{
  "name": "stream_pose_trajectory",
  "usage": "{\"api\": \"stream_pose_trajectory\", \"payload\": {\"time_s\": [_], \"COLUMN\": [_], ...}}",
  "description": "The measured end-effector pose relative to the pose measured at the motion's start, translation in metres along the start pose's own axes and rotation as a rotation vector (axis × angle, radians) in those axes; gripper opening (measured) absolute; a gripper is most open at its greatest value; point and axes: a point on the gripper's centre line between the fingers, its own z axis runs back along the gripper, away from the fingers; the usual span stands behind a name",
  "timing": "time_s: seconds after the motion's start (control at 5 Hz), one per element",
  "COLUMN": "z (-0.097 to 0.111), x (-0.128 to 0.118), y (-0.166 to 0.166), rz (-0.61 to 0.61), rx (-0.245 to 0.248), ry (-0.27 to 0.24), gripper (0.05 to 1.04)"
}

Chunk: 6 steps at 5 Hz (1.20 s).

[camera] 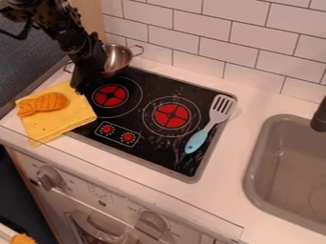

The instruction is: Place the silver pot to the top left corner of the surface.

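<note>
The gripper (84,80) hangs low at the upper left, over the stove's left edge and beside the yellow cloth's upper right side. Behind the arm stands the silver pot (119,58), at the back left corner of the black stove top (172,90), close to the tiled wall. One pot handle points right toward the tiles; part of the other shows left of the arm. The arm hides the pot's left side, and whether the gripper touches it I cannot tell.
A yellow cloth (58,122) with an orange croissant-like item (43,103) on it overlaps the stove's left edge. A spatula with a blue handle (197,141) lies on the right side of the stove. Farther right is a grey sink (256,164) with a dark faucet (320,116).
</note>
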Motion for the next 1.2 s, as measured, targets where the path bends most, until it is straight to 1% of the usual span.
{"api": "stream_pose_trajectory", "payload": {"time_s": [0.2, 0.4, 0.6, 0.8, 1.0, 1.2], "z": [0.001, 0.001, 0.001, 0.009, 0.019, 0.031], "x": [-0.009, -0.008, -0.006, -0.002, 0.003, 0.012], "y": [-0.006, -0.008, -0.010, -0.007, -0.003, 0.001], "rz": [0.044, 0.067, 0.063, 0.062, 0.052, 0.047], "rx": [-0.028, -0.036, -0.037, -0.023, -0.010, 0.005], "ry": [0.009, -0.008, -0.018, -0.038, -0.066, -0.107], "gripper": [0.310, 0.615, 0.881, 1.010, 1.005, 1.001]}}
